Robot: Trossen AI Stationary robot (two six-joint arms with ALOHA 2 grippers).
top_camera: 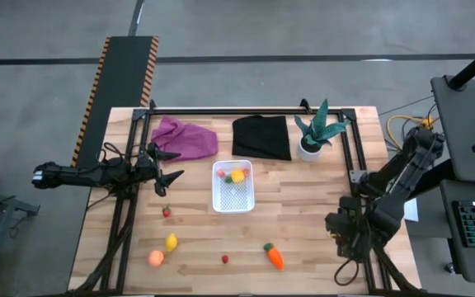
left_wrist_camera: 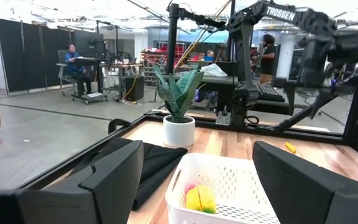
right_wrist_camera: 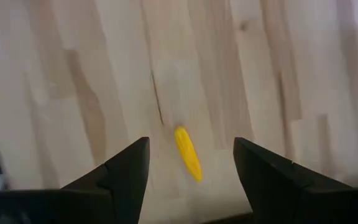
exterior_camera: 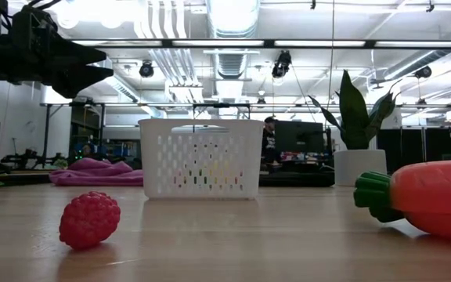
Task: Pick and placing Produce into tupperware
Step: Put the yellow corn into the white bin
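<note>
While both pincers gape empty, the carrot point(exterior_camera: 437, 197) is cut off at the low view's edge.

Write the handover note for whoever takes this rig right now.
Left gripper: open, empty, in the air left of the tub.
Right gripper: open, empty, above a small yellow piece at the table's right edge.
Done: a yellow pepper and something red already lie in the tub.
Left on the table: carrot, peach, lemon, two berries, plus that yellow piece.
</note>
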